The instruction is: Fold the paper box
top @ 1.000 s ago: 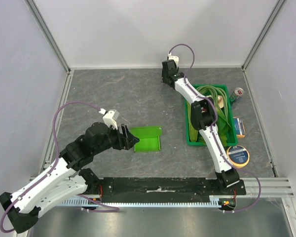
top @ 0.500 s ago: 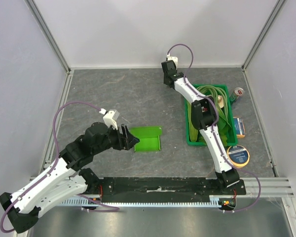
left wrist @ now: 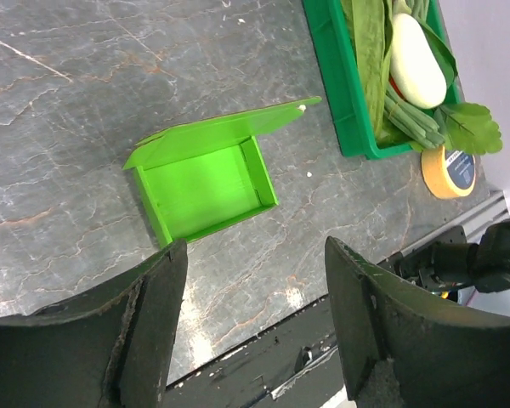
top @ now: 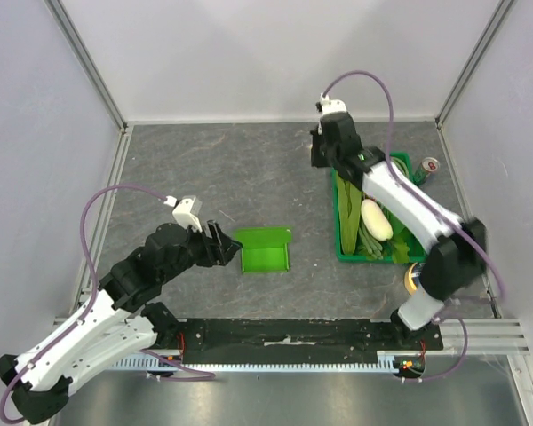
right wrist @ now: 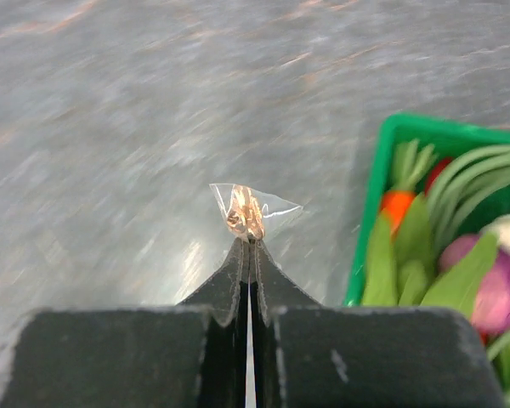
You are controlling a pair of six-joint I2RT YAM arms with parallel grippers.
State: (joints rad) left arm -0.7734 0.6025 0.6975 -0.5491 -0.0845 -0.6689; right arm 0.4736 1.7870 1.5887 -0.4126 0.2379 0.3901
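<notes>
The paper box [top: 265, 251] is lime green and lies on the grey tabletop at centre, folded up into a shallow tray with its lid flap raised. In the left wrist view the paper box [left wrist: 204, 183] sits just ahead of my fingers. My left gripper [top: 232, 252] hovers at the box's left edge, open and apart from it, with nothing between the fingers [left wrist: 157, 314]. My right gripper [top: 321, 153] is far back by the crate's far-left corner, shut. A small clear wrapper scrap [right wrist: 248, 208] with something brown inside is pinched at its tips [right wrist: 248, 242].
A green crate [top: 342, 244] of vegetables stands at the right, also seen in the wrist views [left wrist: 331, 76] [right wrist: 370, 212]. A yellow tape roll [left wrist: 450, 170] lies near it at the front. A can [top: 429, 167] stands beyond it. White walls enclose the table.
The right gripper has shut and shifted a little right and nearer, while its elbow swung out to the right off the crate. The left arm drew back slightly to the left.
</notes>
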